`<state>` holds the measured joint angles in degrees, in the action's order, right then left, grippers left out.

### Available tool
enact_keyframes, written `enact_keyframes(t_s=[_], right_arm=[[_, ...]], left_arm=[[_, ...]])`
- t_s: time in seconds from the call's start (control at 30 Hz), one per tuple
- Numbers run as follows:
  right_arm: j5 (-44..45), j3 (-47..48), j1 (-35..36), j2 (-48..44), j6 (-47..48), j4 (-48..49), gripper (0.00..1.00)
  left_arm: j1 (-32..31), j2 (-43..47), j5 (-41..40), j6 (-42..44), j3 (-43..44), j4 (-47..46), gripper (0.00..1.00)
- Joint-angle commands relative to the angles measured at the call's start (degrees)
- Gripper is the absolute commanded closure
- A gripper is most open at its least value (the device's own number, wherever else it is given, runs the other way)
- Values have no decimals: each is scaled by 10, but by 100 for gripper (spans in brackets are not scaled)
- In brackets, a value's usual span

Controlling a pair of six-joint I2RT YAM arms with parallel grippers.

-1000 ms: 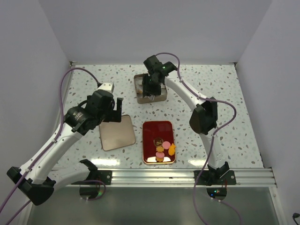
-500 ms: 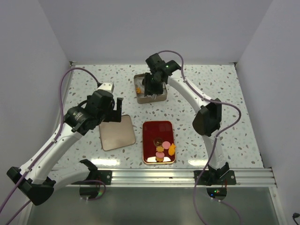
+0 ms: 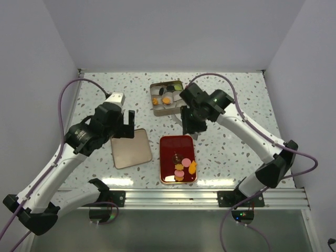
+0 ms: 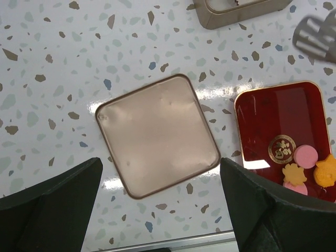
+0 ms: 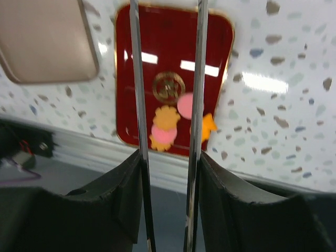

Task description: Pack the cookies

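- Nearest the arm bases, we see the red tray (image 3: 176, 144). It is a flat, shiny rectangle with round corners and a thin gold rim. A round gold mark sits near its middle. We think it is printed on and is not a cookie.
- At the near end of that tray lies a small bunch of cookies (image 3: 182, 169). They are little flat discs, pink and orange. One has a wavy edge, and one orange one has a lumpy, uneven shape. They lie close together, some touching.
- Just left of the tray lies the lid (image 3: 131, 148). It is a smooth, dull tan square with round corners and looks like metal. It lies flat on the speckled table (image 3: 252, 89).
- Above the lid hangs the left gripper (image 3: 124, 125). Its black fingers are spread wide and hold nothing.
- Just past the far end of the tray hangs the right gripper (image 5: 169, 163). It squeezes the tongs (image 5: 136, 79), two thin, shiny metal strips. We see no cookie between them.
- Farthest away sits the tin (image 3: 165, 112), a small square metal box with its top off. A few cookies, orange and dark, lie inside it.
- We judge the job partly done. Some cookies are packed, the bunch on the tray is left to move, and the lid is not yet on the tin.
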<state>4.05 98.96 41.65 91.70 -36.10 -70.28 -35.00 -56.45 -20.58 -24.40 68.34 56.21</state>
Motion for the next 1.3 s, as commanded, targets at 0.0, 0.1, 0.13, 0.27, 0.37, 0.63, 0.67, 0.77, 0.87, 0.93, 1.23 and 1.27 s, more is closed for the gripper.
enact_keyframes(t_s=[0.0, 0.1, 0.13, 0.27, 0.37, 0.63, 0.67, 0.77, 0.87, 0.93, 1.23, 1.27], right_arm=[[27, -61, 69, -39, -39, -68, 56], [18, -112, 125, -76, -74, -89, 56], [20, -127, 150, -83, -85, -94, 56], [0, -149, 193, -111, -122, -102, 56], [-5, -144, 227, -106, -131, -119, 56], [3, -141, 275, -96, -149, -180, 53], [9, -143, 277, -97, -154, -198, 52], [17, -163, 279, -116, -165, -201, 52], [13, -189, 279, -137, -181, -201, 51], [10, -211, 279, -148, -188, -201, 51], [-18, -250, 286, -198, -209, -191, 52], [-27, -255, 288, -199, -209, -182, 52]], left_arm=[[1, 19, 23, 9, -10, -21, 0], [1, 26, 34, 6, -22, -23, 0], [1, 27, 40, 5, -28, -25, 0], [1, 33, 49, 1, -40, -29, 0], [1, 37, 52, 0, -43, -31, 0], [2, 42, 44, -9, -42, -23, 0], [2, 45, 44, -13, -43, -23, 0], [2, 51, 44, -20, -50, -22, 0], [2, 56, 48, -29, -57, -20, 0], [1, 57, 48, -32, -59, -17, 0], [2, 55, 51, -38, -65, -21, 0], [2, 55, 52, -39, -65, -22, 0]])
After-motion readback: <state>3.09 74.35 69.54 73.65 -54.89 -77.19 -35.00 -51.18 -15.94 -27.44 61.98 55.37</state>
